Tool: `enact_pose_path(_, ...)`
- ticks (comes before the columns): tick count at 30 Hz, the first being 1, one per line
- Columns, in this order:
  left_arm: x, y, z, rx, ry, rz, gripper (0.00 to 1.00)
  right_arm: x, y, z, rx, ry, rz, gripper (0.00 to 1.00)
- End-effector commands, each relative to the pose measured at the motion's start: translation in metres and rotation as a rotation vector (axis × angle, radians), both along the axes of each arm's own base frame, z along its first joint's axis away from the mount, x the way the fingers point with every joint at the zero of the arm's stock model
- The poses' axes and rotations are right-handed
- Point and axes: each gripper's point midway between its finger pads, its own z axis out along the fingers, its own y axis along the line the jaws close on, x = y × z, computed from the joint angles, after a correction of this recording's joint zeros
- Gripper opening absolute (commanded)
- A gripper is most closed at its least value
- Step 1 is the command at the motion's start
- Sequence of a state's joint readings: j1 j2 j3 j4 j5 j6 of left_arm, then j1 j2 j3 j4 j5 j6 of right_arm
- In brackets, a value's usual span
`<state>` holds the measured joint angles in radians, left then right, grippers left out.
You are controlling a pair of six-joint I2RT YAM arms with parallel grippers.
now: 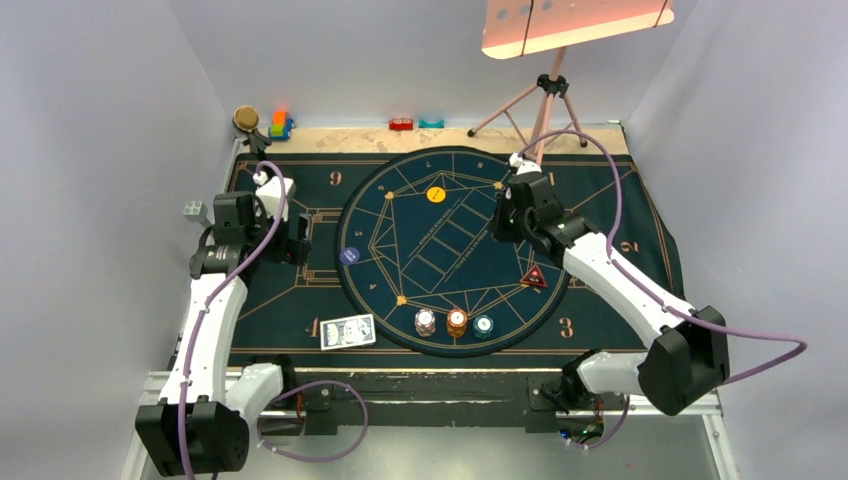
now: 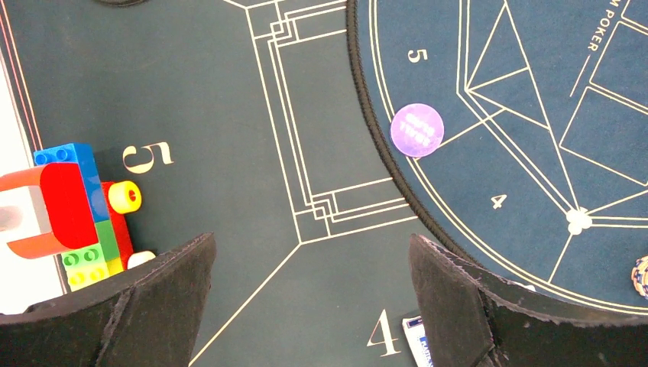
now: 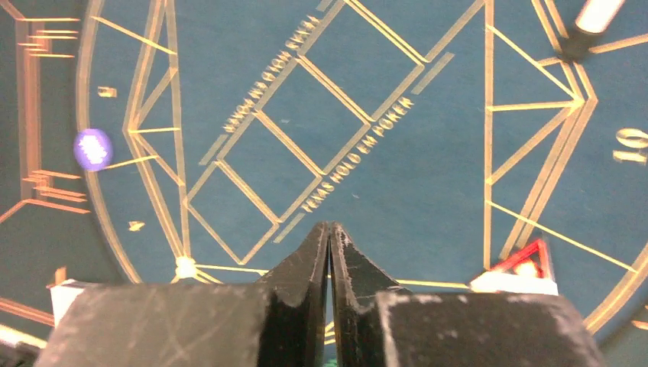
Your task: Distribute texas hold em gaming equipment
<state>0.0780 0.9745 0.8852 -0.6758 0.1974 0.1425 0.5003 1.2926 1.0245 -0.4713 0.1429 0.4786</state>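
Toy blocks (image 1: 279, 124) at far-left mat (image 1: 270, 320) corner, tripod (image 1: 547, 98) behind, chip stacks (image 1: 456, 321) nearside

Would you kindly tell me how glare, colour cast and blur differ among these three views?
Top external: the overhead panel is blown out pink. Left wrist: crisp, neutral colours. Right wrist: warm cast, soft, with the purple chip blurred.

Left arm (image 1: 205, 330), white links with black joints, runs straight forward from its base, wrist turned inward; the left gripper (image 2: 312, 248), a black two-finger type, points down with jaws spread wide and nothing between them. Right arm (image 1: 610, 270), same build, stretches diagonally forward and inward. The right gripper (image 3: 328, 233) has its black fingers pressed flat together, gripping nothing.
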Motion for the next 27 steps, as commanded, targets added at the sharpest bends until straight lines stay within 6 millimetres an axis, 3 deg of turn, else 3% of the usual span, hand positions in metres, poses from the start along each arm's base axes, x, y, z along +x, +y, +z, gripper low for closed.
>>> enact_pose_path(1,0.0,0.0,0.005,0.0,-0.028,-0.013,1.0,-0.011,0.063,0.02,0.23,-0.014,0.246,0.23)
enact_pose_path(3,0.0,-0.001,0.005,-0.001,-0.029,-0.013,1.0,-0.021,0.077,0.021,0.191,-0.018,0.284,0.48)
enact_pose_path(6,0.0,0.0,0.006,0.002,-0.033,-0.01,1.0,-0.03,0.084,0.021,0.093,-0.021,0.292,0.59)
enact_pose_path(9,0.0,0.0,0.006,0.002,-0.033,-0.011,1.0,-0.042,0.092,0.027,0.016,-0.045,0.31,0.83)
enact_pose_path(10,0.0,0.0,0.006,0.002,-0.033,-0.01,1.0,-0.048,0.098,0.028,0.017,-0.051,0.332,0.86)
enact_pose_path(15,0.001,0.0,0.005,0.003,-0.03,-0.009,1.0,-0.081,0.124,0.01,-0.043,-0.002,0.452,0.91)
enact_pose_path(19,0.001,0.001,0.004,0.004,-0.027,-0.007,1.0,-0.11,0.139,-0.015,-0.152,0.035,0.528,0.93)
enact_pose_path(23,0.001,0.001,0.004,0.004,-0.027,-0.007,1.0,-0.127,0.148,-0.041,-0.243,0.066,0.565,0.95)
enact_pose_path(27,0.001,0.001,0.004,0.005,-0.029,-0.006,1.0,-0.137,0.154,-0.054,-0.286,0.076,0.591,0.96)
